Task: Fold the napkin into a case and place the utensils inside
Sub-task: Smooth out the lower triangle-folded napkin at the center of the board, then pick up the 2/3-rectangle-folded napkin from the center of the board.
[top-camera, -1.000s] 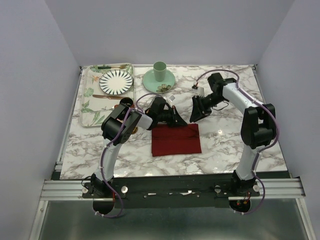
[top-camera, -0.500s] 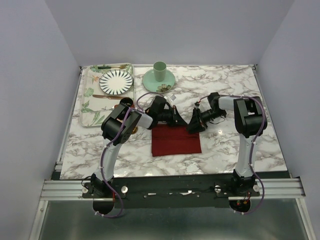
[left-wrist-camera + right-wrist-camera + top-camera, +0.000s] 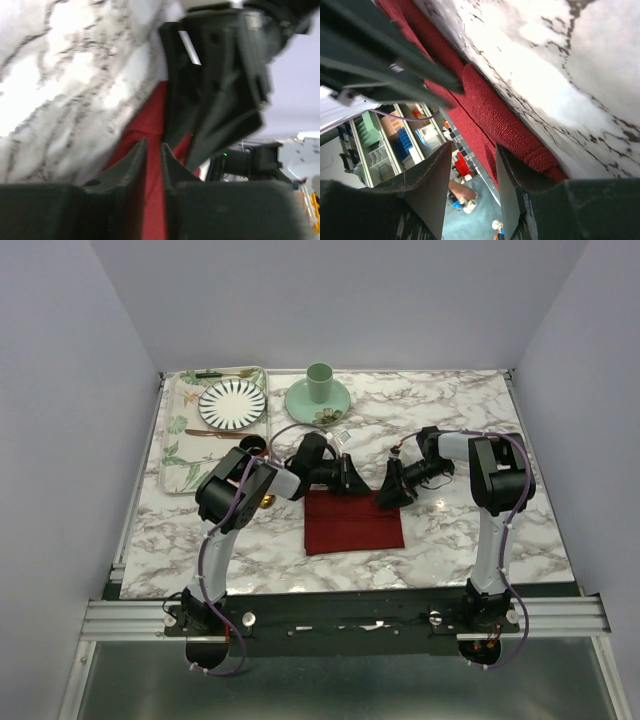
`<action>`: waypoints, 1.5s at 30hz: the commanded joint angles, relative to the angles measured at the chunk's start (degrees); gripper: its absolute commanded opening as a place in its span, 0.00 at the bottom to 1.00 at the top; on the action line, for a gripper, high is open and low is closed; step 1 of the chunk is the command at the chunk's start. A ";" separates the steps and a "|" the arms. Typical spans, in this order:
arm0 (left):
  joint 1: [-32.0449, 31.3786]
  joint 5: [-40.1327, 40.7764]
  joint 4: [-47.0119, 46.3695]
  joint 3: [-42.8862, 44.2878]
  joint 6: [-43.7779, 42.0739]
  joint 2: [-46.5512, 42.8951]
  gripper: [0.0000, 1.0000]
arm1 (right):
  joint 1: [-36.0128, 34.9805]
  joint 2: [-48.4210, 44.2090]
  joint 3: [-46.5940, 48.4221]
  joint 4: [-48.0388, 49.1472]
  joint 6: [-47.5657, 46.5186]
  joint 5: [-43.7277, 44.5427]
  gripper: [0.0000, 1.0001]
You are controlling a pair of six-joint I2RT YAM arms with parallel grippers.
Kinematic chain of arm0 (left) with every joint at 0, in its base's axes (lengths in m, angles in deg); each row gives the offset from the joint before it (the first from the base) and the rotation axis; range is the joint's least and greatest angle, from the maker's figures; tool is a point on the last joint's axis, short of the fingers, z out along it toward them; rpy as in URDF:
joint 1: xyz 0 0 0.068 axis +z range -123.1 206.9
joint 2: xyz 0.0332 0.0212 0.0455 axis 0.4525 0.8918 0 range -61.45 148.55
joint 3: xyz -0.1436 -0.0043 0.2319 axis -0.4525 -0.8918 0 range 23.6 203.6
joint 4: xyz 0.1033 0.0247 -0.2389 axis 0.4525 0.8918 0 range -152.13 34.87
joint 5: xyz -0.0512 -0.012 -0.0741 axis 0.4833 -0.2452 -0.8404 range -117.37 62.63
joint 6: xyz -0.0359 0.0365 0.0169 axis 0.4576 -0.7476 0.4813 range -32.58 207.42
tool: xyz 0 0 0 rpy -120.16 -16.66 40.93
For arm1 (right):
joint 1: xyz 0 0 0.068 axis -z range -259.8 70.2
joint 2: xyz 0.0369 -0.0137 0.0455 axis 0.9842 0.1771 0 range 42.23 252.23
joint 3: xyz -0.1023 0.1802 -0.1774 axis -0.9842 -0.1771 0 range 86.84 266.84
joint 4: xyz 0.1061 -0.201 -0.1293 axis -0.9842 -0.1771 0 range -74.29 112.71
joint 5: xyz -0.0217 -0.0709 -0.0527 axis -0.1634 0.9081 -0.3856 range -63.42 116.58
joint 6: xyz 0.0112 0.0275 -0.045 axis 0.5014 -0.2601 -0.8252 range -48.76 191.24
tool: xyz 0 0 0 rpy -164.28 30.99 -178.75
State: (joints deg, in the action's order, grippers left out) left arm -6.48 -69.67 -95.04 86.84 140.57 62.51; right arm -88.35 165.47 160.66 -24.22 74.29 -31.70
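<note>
The dark red napkin (image 3: 353,522) lies as a folded rectangle in the middle of the table. My left gripper (image 3: 352,480) sits low at its far edge. In the left wrist view its jaws (image 3: 153,145) stand a narrow gap apart, with red cloth (image 3: 150,115) showing through the gap. My right gripper (image 3: 388,492) is at the napkin's far right corner. It is open (image 3: 473,146), and one finger (image 3: 512,170) rests against the rolled fold of the cloth (image 3: 490,115). Of one utensil, only a small gold bit (image 3: 266,502) shows beside the left forearm.
A floral tray (image 3: 175,455) at the back left holds a striped plate (image 3: 232,403), a brown-gold utensil (image 3: 215,435) and a green-handled one (image 3: 212,373). A green cup (image 3: 318,382) stands on a green saucer (image 3: 300,400) behind the grippers.
The right gripper came almost straight down to the napkin's far right corner. The left jaws went from shut to slightly parted, and the left arm's elbow shifted left.
</note>
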 commanded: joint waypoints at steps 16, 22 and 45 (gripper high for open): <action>8.33 -8.50 6.34 -11.21 -7.16 -5.41 0.39 | 0.38 -0.90 -2.80 0.35 -0.32 11.08 0.48; 9.74 -9.90 10.31 -9.02 -11.13 -7.74 0.38 | 0.30 -1.60 -3.86 0.97 0.20 11.61 0.40; -31.11 45.02 30.37 -34.32 -90.93 -50.40 0.51 | 0.30 -2.74 -6.94 3.52 0.47 13.98 0.15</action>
State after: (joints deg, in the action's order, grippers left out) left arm -32.38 -37.87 -59.72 54.53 57.90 11.52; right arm -88.31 161.47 155.21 -20.86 74.44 -25.36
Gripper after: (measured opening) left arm 0.515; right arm 0.148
